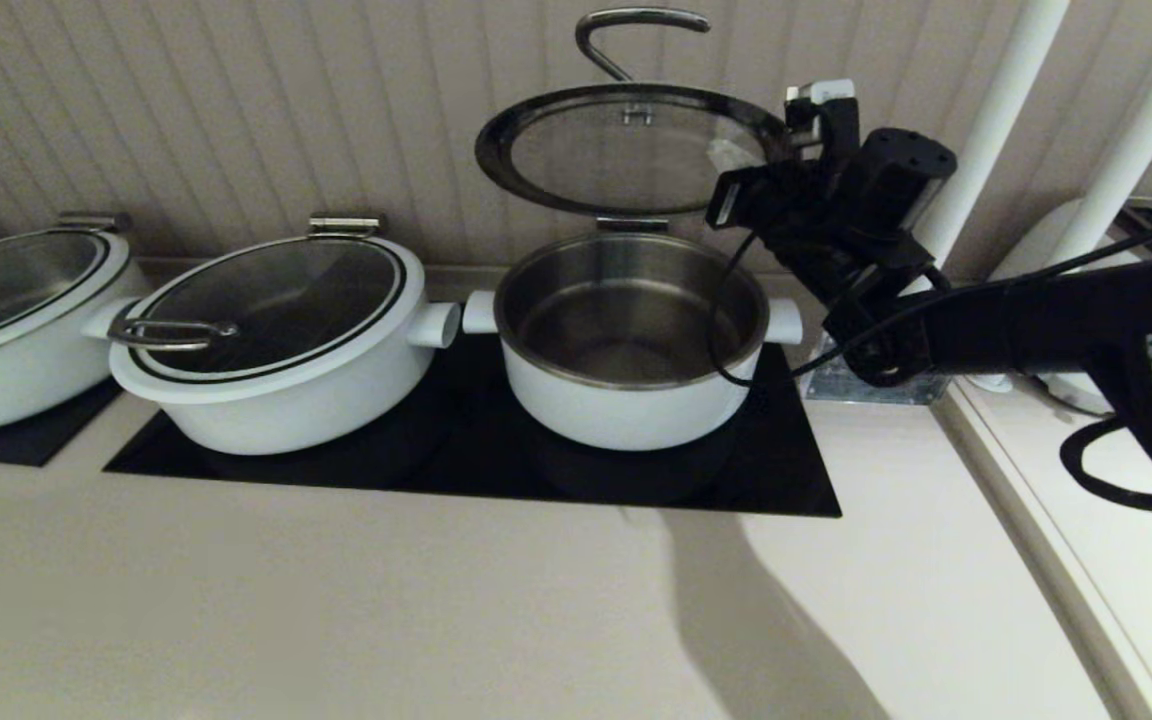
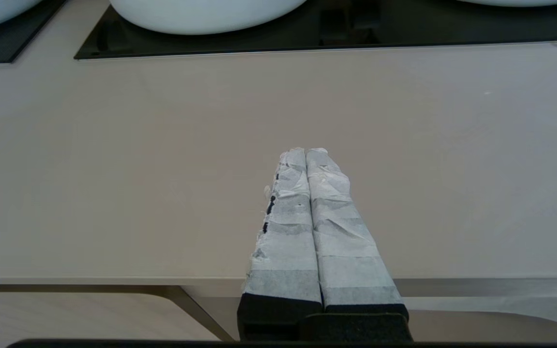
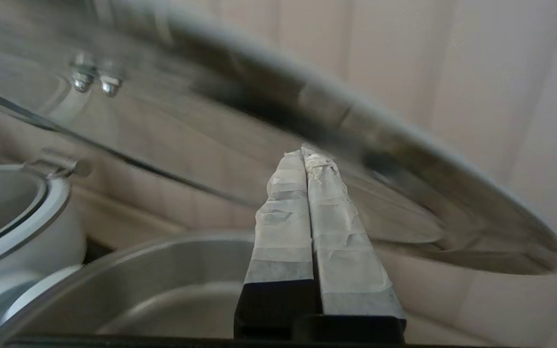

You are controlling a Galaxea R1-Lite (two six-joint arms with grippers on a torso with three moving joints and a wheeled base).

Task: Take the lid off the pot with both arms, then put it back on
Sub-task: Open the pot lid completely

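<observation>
Black jointed right arm with looping black cables, a blocky wrist and small pale markings; both grippers, left gripper and right gripper, have fingers wrapped in creased white tape.

a kitchen: white pots on a black cooktop (pale countertop around it).

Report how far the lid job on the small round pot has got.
Done: the lid is swung up on its hinge, leaving the pot open. In hand: the right gripper, jaws shut, sits under the raised lid's rim, apparently propping it. The left gripper, jaws shut, hangs over bare counter, away from the pot. Left: lowering the lid back onto the pot.
</observation>
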